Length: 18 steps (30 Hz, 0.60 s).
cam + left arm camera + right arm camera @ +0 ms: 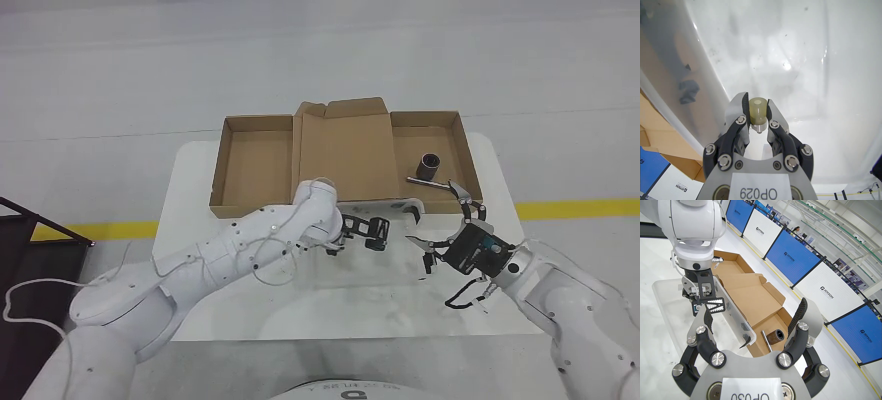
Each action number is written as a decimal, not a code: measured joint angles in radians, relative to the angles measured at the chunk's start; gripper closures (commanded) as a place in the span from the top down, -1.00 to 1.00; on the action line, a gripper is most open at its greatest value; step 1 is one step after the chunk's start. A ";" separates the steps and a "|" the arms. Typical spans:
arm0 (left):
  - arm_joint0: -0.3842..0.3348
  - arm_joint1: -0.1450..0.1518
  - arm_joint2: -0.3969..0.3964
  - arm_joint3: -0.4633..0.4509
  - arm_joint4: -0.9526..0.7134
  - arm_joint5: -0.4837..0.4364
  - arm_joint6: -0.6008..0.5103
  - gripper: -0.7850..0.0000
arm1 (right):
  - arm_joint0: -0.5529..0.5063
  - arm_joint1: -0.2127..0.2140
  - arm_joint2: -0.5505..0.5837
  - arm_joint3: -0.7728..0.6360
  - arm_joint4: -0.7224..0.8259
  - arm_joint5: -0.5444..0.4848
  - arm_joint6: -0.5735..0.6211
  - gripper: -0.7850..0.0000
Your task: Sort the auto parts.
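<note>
My left gripper (378, 231) is low inside a translucent white tray (415, 206), shut on a pale yellow cylindrical part with a metal tip (757, 111). That gripper (758, 110) holds the part just above the tray floor (791, 91). My right gripper (440, 216) hangs open and empty over the tray's right end, near the front of the cardboard box (260, 122). In the right wrist view its fingers (708, 317) spread wide, and beyond them lie a dark bushing (776, 336) and a metal rod (767, 341) in the box's right compartment.
The box (753, 298) has three compartments: the left one bare, the middle one under folded flaps, the right one with the bushing (431, 163) and rod (430, 182). The tray wall (734, 317) stands between the left gripper and the box. Small dark bits (688, 91) show through it.
</note>
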 measured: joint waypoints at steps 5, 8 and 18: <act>0.023 0.034 -0.051 -0.081 0.006 0.017 -0.004 -1.00 | 0.000 0.000 0.000 0.000 0.000 0.000 0.000 1.00; 0.039 0.055 -0.089 -0.130 0.027 0.028 0.023 -1.00 | 0.000 0.000 0.000 0.000 0.000 0.000 0.000 1.00; 0.129 0.123 -0.223 -0.243 0.103 0.060 0.153 -1.00 | 0.000 0.000 0.000 0.000 0.000 0.000 0.000 1.00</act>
